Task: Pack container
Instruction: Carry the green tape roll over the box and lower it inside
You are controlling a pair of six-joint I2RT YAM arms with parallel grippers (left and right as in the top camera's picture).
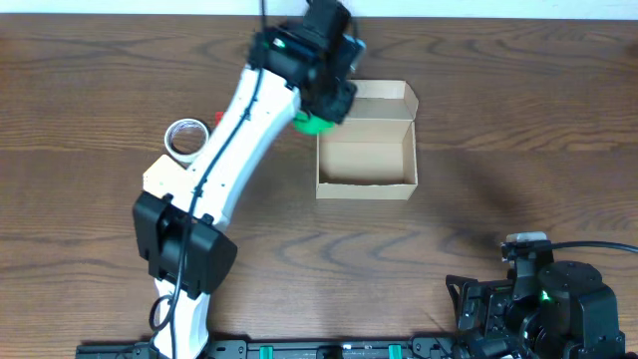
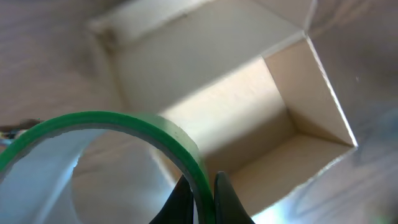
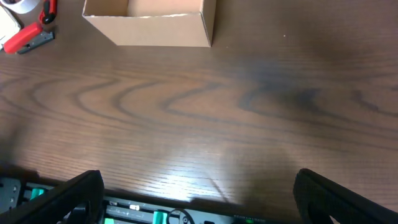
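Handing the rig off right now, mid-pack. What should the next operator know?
Left pincer: shut on the green tape roll, held over the container's left rim.
Right pincer: open, empty, parked near the table's front edge.
Done: roll grasped and raised; container open, nothing seen inside.
Left: release this roll inside, then likely the white tape roll lying on the table further left.

The left arm (image 1: 234,130) hides most of the green tape roll (image 1: 310,125) overhead, and the left wrist view's edge crops it.
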